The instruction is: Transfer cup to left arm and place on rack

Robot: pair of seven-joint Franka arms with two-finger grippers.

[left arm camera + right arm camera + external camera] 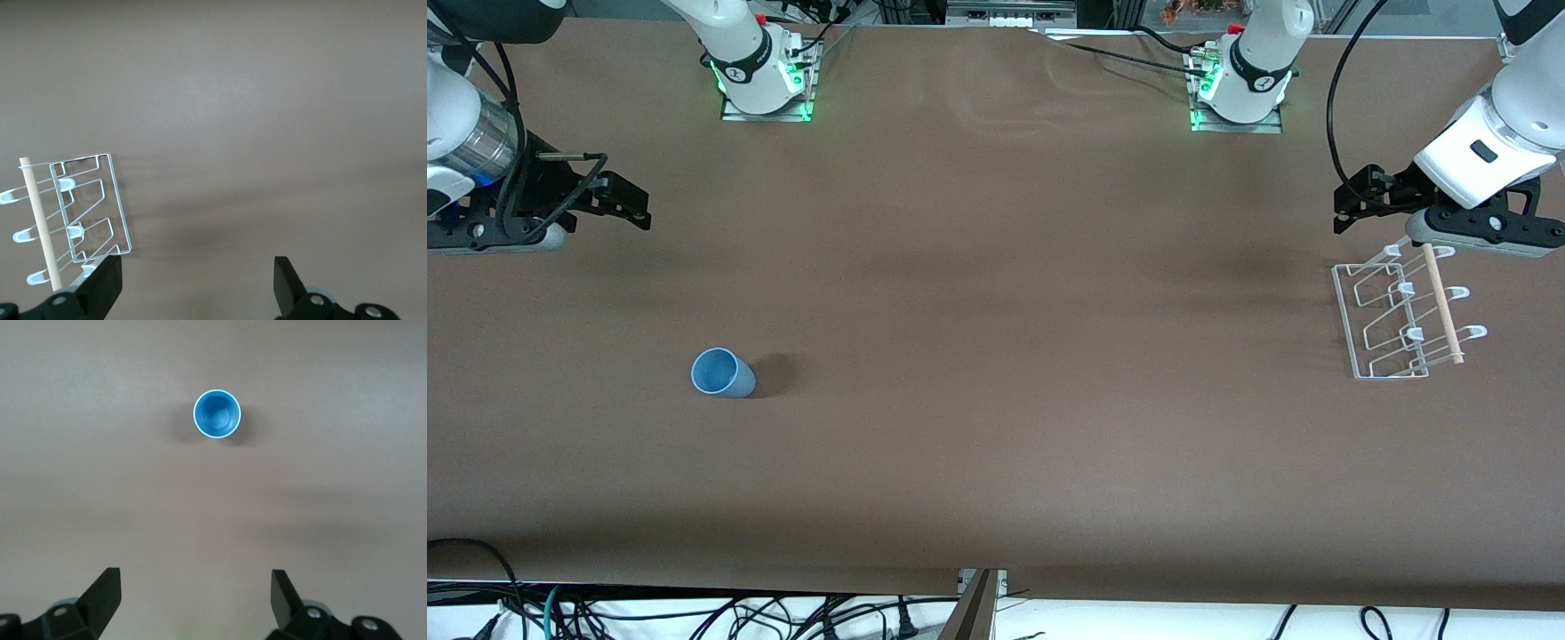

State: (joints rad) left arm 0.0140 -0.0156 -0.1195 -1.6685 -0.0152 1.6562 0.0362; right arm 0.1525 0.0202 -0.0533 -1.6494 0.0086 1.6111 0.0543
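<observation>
1. The cup [723,373] is seen upright, mouth up, alone on the brown worktop [996,356] toward the right arm's end.
2. The right gripper [195,600] is held above it, well apart, fingers spread and empty.
3. The left gripper [197,283], fingers apart, is poised by the rack [1400,311].
4. No obstacle is seen between them.

A high camera faces both robot bases and looks down on the whole brown table [996,356]. Each wrist camera looks straight down from well above: the left shares the white wire rack [90,213] with it, the right the light-blue plastic cup [217,414].
</observation>
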